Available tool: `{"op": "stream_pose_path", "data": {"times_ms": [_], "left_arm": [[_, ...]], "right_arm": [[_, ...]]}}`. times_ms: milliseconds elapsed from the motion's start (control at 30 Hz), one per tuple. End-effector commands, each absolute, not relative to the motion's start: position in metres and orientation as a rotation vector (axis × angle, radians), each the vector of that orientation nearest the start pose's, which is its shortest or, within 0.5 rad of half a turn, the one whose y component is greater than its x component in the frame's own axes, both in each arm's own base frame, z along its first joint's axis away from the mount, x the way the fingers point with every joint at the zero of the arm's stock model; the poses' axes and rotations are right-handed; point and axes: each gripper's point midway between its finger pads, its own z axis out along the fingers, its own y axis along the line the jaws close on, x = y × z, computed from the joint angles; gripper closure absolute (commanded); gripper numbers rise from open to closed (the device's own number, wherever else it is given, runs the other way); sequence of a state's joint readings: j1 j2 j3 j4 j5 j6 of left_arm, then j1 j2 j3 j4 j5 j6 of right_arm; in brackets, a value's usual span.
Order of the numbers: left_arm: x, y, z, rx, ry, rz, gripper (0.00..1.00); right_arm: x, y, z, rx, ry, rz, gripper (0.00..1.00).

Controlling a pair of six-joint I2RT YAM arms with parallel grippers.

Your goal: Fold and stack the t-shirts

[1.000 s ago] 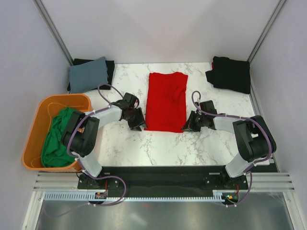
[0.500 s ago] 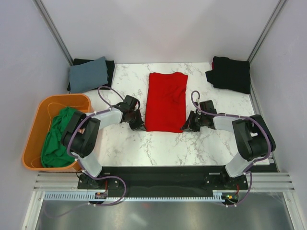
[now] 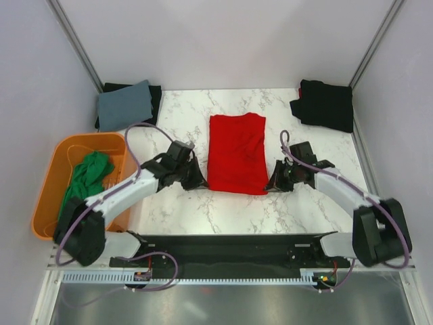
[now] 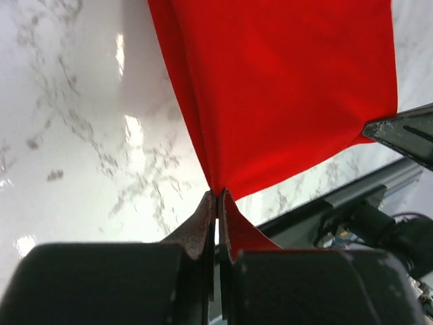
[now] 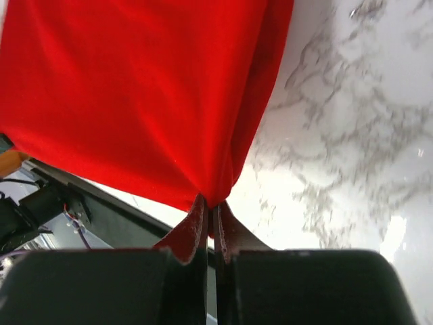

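Top external view: red shirt [image 3: 235, 154] mid-table [image 3: 183, 210], near edge lifted off the table. Left gripper [image 3: 195, 182] is clenched on its near-left corner and right gripper [image 3: 274, 184] on its near-right corner. Wrist views confirm cloth pinched between closed jaws. Left of the red shirt: green shirt [image 3: 84, 183] in tub [image 3: 47, 196]. Beyond-left: grey shirt [image 3: 124, 103]. Beyond-right: black shirt [image 3: 328, 105].

Top view: fixed, high above and behind me, looking steeply down on the whole white marble-patterned table [image 3: 183, 115], far off. Left wrist view: very close and low, looking along my left tool [image 4: 217, 196] over the bright red cloth t-shirt [image 4: 284, 88]. Right wrist view: same, along my right tool [image 5: 210, 202]. All three share the shirt's near edge and the marble around it.
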State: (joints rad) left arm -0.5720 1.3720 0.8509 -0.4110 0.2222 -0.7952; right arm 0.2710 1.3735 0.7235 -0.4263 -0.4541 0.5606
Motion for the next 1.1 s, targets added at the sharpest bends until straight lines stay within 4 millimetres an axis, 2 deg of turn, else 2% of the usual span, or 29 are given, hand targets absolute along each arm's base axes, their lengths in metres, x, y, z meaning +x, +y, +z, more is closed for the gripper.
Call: {"op": "stream_pose_path", "data": {"times_ms": [0,33,100,133,267,333,400,433,567,600,767,800,867,900,967,1033,1067], "left_arm": [[0.201,-0.230,0.121,-0.251,2.662,-0.856,0.98],[0.193,-0.228,0.124,-0.253,2.660,-0.867,0.98],[0.177,-0.229,0.130,-0.270,2.662,-0.887,0.98],[0.167,-0.226,0.139,-0.270,2.647,-0.910,0.98],[0.139,-0.225,0.162,-0.250,2.642,-0.960,0.98],[0.138,-0.225,0.177,-0.256,2.617,-0.974,0.98],[0.138,-0.218,0.183,-0.253,2.612,-0.930,0.98],[0.142,-0.218,0.196,-0.246,2.584,-0.933,0.98],[0.156,-0.218,0.204,-0.207,2.562,-0.854,0.98],[0.161,-0.220,0.200,-0.208,2.579,-0.818,0.98],[0.184,-0.227,0.210,-0.178,2.552,-0.762,0.98],[0.189,-0.227,0.211,-0.179,2.551,-0.752,0.98],[0.202,-0.228,0.214,-0.177,2.546,-0.733,0.98],[0.208,-0.230,0.220,-0.175,2.534,-0.741,0.98],[0.220,-0.229,0.217,-0.177,2.543,-0.716,0.98],[0.229,-0.231,0.222,-0.168,2.536,-0.723,0.98],[0.238,-0.228,0.217,-0.173,2.546,-0.700,0.98]], "right_arm": [[0.211,0.154,0.093,0.231,2.737,0.814,1.00],[0.199,0.151,0.095,0.252,2.763,0.807,1.00],[0.187,0.148,0.104,0.281,2.758,0.815,1.00],[0.176,0.147,0.114,0.283,2.743,0.833,1.00],[0.153,0.145,0.139,0.307,2.704,0.877,1.00],[0.148,0.144,0.153,0.309,2.688,0.886,1.00],[0.152,0.144,0.168,0.302,2.652,0.884,1.00],[0.154,0.143,0.172,0.303,2.652,0.876,1.00],[0.177,0.138,0.192,0.268,2.607,0.784,1.00],[0.185,0.134,0.189,0.278,2.624,0.737,1.00],[0.218,0.133,0.203,0.235,2.600,0.659,1.00],[0.226,0.134,0.199,0.238,2.616,0.645,1.00],[0.239,0.136,0.203,0.226,2.598,0.637,1.00],[0.246,0.138,0.199,0.223,2.610,0.634,1.00],[0.258,0.140,0.202,0.218,2.596,0.632,1.00],[0.271,0.140,0.196,0.218,2.607,0.615,1.00],[0.279,0.140,0.199,0.220,2.598,0.614,1.00]]}}
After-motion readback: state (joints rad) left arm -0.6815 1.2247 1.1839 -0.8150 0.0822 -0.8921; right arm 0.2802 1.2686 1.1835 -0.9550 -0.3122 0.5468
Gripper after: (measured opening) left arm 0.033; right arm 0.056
